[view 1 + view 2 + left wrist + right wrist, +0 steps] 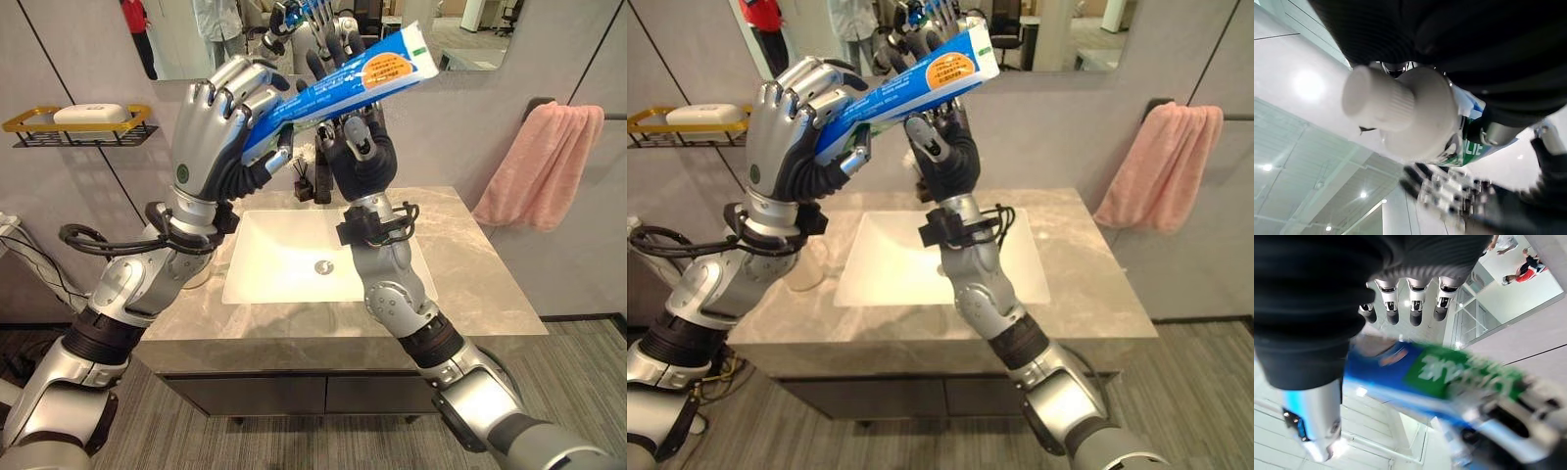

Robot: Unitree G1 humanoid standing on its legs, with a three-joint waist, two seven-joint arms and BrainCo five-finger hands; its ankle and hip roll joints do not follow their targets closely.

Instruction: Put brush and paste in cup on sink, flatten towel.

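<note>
The sink (294,257) lies below both raised hands, with the pink towel (544,162) hanging bunched on the wall hook well off beyond the right hand, not yet flattened. A rack (78,125) with soap (90,114) sits on the wall beyond the left hand.

The step in hand looks like the paste's handover or reorienting before it goes in the cup; I cannot pick out the cup for certain, though a dark holder (312,178) stands at the back of the counter under the hands.

The left hand (220,127) has its fingers curled round the cap end of the paste (343,86). The right hand (358,147) is upright under the tube's middle, fingers straight, thumb (355,132) close by it; no firm pinch is visible.

The paste is a long blue tube with an orange patch and a white ribbed cap (1378,98), tilted, cap end low toward the left hand.

Next, I judge, the right hand must close on the tube and the left let go.
</note>
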